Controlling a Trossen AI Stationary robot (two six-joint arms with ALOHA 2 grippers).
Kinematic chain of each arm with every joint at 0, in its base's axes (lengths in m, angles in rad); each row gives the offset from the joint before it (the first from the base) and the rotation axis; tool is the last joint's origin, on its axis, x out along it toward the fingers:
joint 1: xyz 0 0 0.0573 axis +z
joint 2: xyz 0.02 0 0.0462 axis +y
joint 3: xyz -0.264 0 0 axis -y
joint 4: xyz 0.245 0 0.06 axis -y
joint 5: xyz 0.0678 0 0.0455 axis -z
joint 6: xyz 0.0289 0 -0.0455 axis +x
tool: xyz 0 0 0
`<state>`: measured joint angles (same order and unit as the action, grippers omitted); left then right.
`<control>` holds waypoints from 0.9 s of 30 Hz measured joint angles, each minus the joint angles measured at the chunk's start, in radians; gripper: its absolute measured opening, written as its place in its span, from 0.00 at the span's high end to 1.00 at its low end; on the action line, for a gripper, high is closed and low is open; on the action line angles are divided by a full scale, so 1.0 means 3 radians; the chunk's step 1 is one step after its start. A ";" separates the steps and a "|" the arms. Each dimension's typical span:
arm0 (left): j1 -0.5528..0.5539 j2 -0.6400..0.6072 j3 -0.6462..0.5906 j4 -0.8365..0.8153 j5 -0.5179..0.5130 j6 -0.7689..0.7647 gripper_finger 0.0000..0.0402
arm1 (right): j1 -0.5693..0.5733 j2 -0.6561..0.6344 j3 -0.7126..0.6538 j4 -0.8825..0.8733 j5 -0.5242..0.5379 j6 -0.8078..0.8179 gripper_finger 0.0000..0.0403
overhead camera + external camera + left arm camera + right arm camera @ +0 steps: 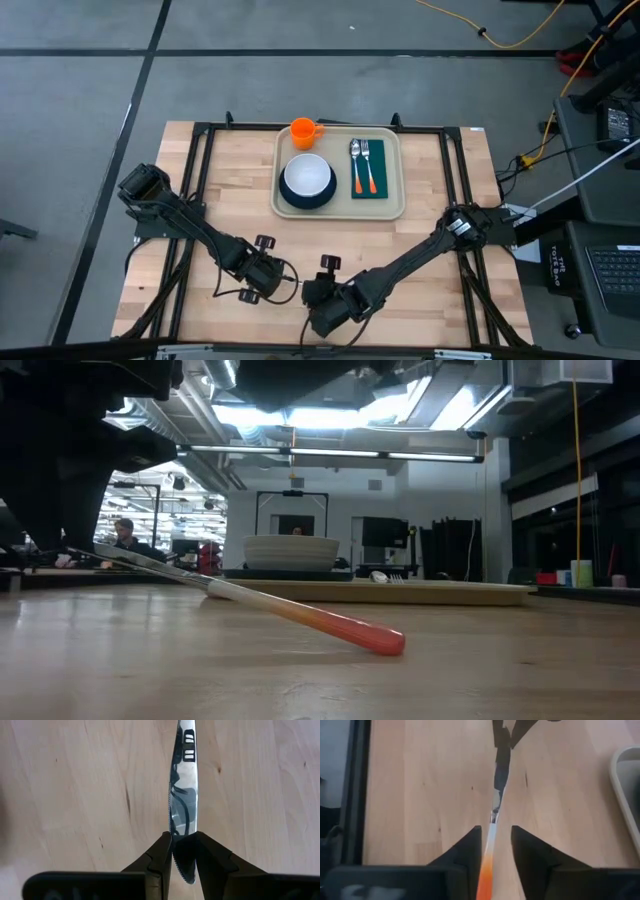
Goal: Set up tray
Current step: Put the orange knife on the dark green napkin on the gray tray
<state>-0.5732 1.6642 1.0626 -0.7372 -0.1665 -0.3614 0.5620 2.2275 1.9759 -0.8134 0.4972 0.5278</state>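
A knife with an orange handle [350,630] and a steel blade [183,795] slants over the wood near the table's front edge. Its handle end [388,643] rests on the table and its blade end is raised. My left gripper [262,284] is shut on the blade. My right gripper [320,300] is open just to the right of it. Its fingers [470,847] stand on either side of the orange handle [485,877], above it and touching nothing. The beige tray [392,205] lies at the table's far middle. My left gripper pinches the knife's blade near its tip [181,842] between its two fingers, one on each edge. The fingers come from above, pointing steeply down. The blade end is lifted and the knife slopes down to its handle end [388,643], which rests on the table.
On the tray stand a white bowl on a dark plate [307,180], an orange cup [304,131], and a dark green napkin [370,185] with a fork and a spoon on it. Black frame rails [200,170] run along the table's sides.
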 joint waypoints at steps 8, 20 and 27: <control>0.0000 0.0000 0.0001 -0.0001 0.0002 0.0004 0.84 | -0.0072 0.0097 -0.0003 0.0206 -0.0136 -0.0048 0.57; 0.0072 0.0000 0.0001 -0.0019 0.0027 0.0023 0.84 | -0.0142 0.0402 -0.0004 0.0292 -0.0226 -0.0136 0.51; 0.0086 -0.0001 0.0001 -0.0018 0.0052 0.0014 0.84 | -0.0205 0.0449 -0.0008 0.0263 -0.0105 -0.0045 0.51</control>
<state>-0.5472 1.6638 1.0630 -0.7425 -0.1509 -0.3573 0.5004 2.3623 1.9736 -0.7345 0.4656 0.5142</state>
